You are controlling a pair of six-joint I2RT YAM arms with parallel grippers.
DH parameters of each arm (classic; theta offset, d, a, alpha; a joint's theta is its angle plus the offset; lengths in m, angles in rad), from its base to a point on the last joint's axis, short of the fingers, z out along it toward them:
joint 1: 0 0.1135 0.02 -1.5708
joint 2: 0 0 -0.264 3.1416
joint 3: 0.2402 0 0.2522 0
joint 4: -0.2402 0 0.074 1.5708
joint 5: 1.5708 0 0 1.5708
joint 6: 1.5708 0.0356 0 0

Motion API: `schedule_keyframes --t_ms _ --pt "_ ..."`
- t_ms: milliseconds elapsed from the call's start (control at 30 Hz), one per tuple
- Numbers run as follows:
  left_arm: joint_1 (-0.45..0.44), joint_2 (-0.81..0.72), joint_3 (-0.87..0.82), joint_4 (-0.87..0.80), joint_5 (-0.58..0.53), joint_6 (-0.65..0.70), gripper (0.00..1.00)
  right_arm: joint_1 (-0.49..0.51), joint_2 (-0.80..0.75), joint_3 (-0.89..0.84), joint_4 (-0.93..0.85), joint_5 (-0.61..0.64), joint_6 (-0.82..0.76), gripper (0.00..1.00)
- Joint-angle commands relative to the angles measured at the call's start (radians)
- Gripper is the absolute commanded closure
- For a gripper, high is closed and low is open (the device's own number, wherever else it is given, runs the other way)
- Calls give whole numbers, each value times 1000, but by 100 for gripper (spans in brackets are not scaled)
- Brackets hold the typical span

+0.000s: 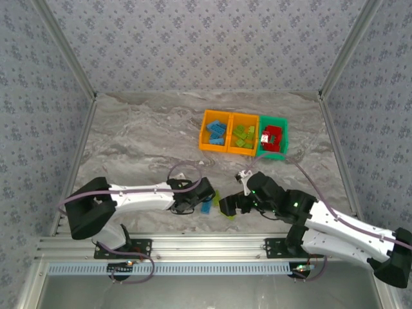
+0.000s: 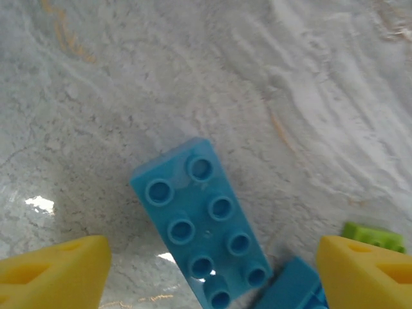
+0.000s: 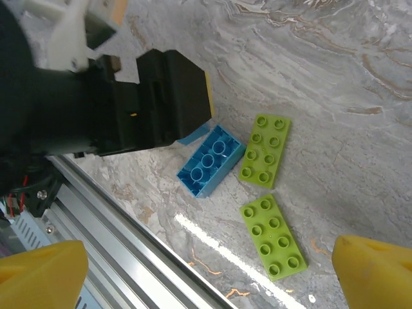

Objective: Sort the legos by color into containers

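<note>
Left gripper [image 2: 211,270] holds jaws open astride a blue brick [image 2: 203,225] on the surface [image 2: 257,77]; right gripper [image 3: 207,273] hangs, jaws wide open, above two lime-green bricks [image 3: 264,150].

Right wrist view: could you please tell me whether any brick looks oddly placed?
One blue brick lies upside down, hollow underside up, while the two lime green bricks and beside it sit studs up.

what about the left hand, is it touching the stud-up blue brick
Apart. The left wrist view shows a gap on both sides between the brick and the fingers of the left hand.
</note>
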Motion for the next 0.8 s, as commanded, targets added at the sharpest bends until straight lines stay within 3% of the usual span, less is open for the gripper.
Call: schedule_keyframes --t_ms 0,167,400,533,767 --pt "9 37 20 -14 11 -53 24 -18 -57 -34 -30 -19 54 0" --pt "11 58 6 1 20 -58 49 -31 -120 -53 -69 -31 73 1" --pt "14 16 -17 42 7 -24 71 -30 -129 -43 -43 -138 44 1" --pt "15 -71 12 38 -67 73 76 -30 -133 -19 -29 -167 44 1" --pt "112 -96 243 1 -261 428 76 -30 -172 0 -33 -71 41 0"
